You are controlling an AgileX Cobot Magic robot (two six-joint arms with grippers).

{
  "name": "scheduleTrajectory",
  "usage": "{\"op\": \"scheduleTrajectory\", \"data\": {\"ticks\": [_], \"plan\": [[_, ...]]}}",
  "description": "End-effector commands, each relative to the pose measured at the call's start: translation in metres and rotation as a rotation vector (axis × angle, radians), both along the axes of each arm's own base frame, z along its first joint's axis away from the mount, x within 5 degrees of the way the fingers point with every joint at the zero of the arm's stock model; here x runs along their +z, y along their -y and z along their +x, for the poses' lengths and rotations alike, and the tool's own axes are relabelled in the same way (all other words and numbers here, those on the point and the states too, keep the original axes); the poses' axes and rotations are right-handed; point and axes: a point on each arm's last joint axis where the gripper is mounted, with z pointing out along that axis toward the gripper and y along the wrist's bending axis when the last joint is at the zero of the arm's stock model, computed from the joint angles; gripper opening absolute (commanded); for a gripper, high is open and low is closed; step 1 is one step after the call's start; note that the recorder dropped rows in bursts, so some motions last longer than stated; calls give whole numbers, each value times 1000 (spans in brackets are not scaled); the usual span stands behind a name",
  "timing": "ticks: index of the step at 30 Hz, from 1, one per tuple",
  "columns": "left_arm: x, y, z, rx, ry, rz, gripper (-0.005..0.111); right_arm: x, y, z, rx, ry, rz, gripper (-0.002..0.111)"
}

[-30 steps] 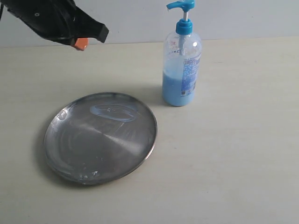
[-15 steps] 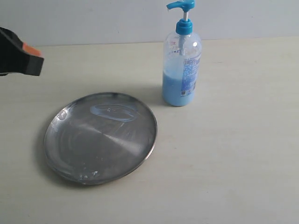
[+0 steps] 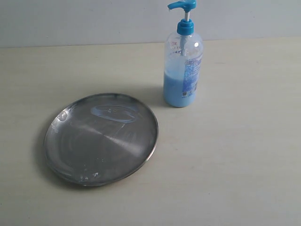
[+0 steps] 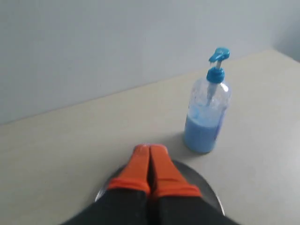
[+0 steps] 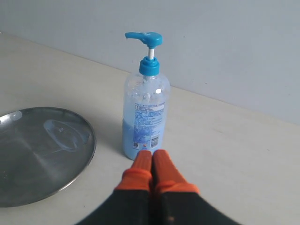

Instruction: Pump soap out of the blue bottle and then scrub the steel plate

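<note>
The blue bottle (image 3: 183, 59) stands upright at the back of the table, about half full of light blue soap (image 3: 178, 89). To its front left lies the steel plate (image 3: 101, 139), with a thin pale blue smear of soap (image 3: 114, 113) on its far side. Neither arm shows in the exterior view. In the left wrist view my left gripper (image 4: 150, 151) is shut and empty, high above the plate (image 4: 208, 190), with the bottle (image 4: 207, 117) beyond it. My right gripper (image 5: 152, 154) is shut and empty, in front of the bottle (image 5: 144, 108), apart from it, the plate (image 5: 42, 154) off to one side.
The pale table (image 3: 235, 155) runs to a grey wall (image 3: 94, 21) behind the bottle. Nothing else lies on it.
The left arm, which hung above the back left of the table, has swung away to the left and left the exterior view. Bottle and plate have not moved.
</note>
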Motion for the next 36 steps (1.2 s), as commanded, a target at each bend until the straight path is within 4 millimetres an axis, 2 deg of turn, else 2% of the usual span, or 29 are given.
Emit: {"op": "scheduleTrajectory", "data": {"ticks": [1,10,36], "plan": [[9,-12,-20,-2,81,-60,0,0,-1,0,10,16,14,0],[13,-26,-41,2,120,-84,0,2,-2,0,21,35,36,0],[12,-26,-41,3,112,-77,0,2,-2,0,21,35,36,0]]}}
